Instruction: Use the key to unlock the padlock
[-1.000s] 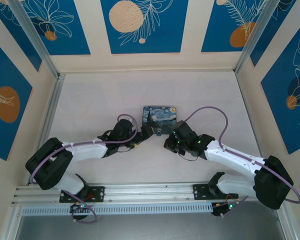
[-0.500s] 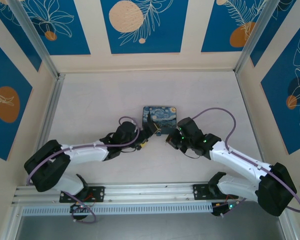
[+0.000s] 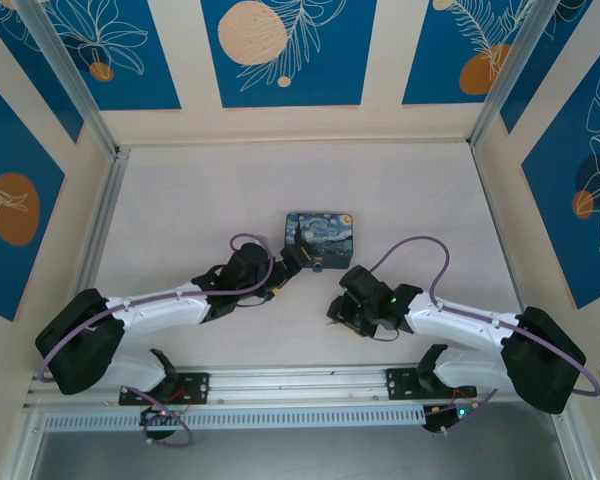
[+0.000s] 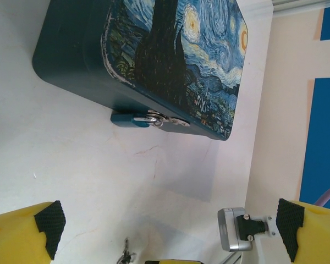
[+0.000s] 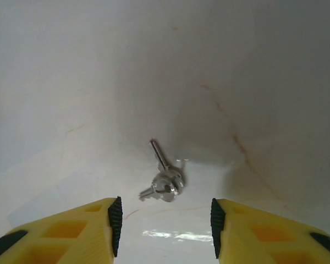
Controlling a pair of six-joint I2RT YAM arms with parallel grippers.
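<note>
The key (image 5: 164, 177) lies flat on the desk (image 5: 71, 82) between the spread fingers of the released right gripper (image 5: 165, 224), its blade pointing to 11 o'clock and its ring end to 5 o'clock. The small teal padlock (image 4: 130, 119) hangs at the 6 o'clock edge of the starry-night tin (image 4: 170, 60), long axis running 9 to 3 o'clock with the shackle toward 3. The left gripper (image 4: 169, 223) is open and empty.

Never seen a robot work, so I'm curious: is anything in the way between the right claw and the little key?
Nothing visible does. The key lies on the bare table just ahead of the right gripper, whose jaws stand open, one to each side of it.
</note>
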